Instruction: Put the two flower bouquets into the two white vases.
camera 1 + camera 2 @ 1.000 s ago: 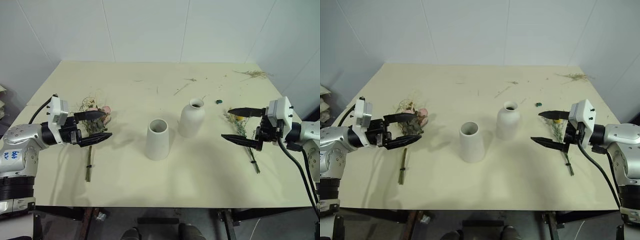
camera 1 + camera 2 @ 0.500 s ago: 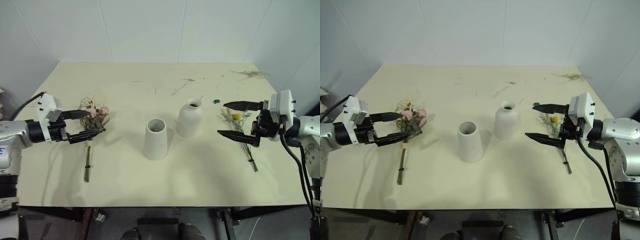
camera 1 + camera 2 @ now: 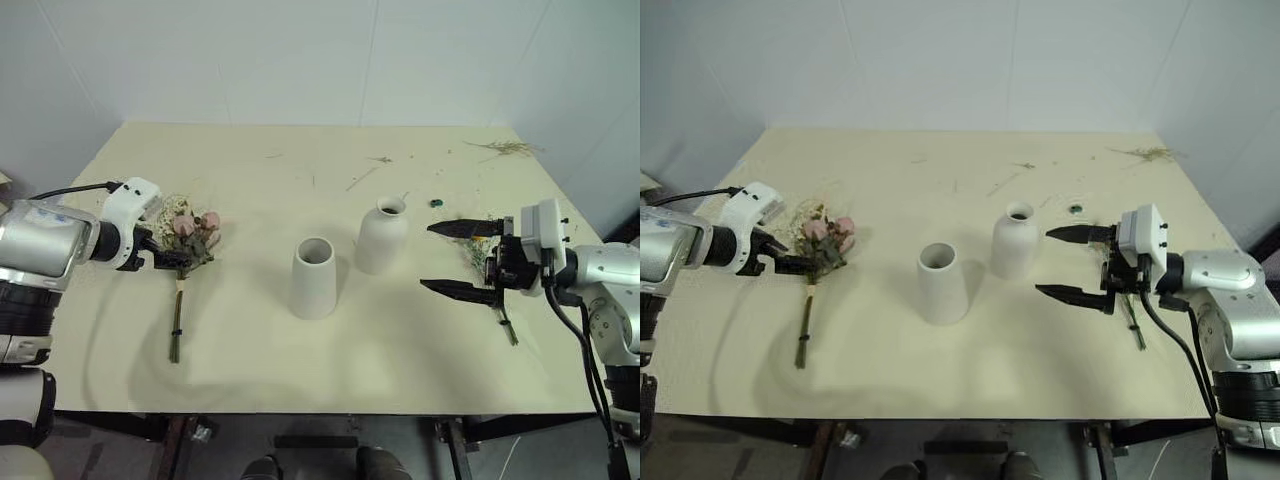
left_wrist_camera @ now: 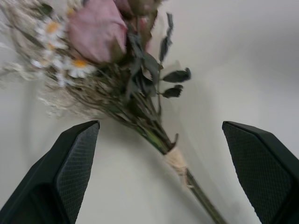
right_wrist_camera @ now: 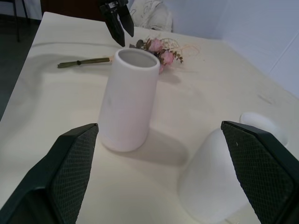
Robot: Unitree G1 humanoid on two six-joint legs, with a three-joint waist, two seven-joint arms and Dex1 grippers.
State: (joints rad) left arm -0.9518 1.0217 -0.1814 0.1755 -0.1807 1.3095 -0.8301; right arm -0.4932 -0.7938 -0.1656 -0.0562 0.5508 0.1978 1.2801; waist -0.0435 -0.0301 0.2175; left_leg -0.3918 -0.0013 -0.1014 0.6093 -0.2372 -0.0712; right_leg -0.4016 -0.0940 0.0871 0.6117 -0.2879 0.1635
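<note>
I see a pale cream table (image 3: pixel 250 350) set against white panelled walls (image 3: pixel 300 60). A clump of loose dried twigs (image 3: pixel 508 148) lies near the far right corner of the top, and thinner scraps of twig (image 3: pixel 362 178) are scattered across the far middle. I can make out a small dark green bit (image 3: pixel 437 203) on the surface right of centre; what it is I cannot tell. Below the near edge I see part of the table's dark frame (image 3: pixel 310 440) and the grey floor (image 3: pixel 230 450).
</note>
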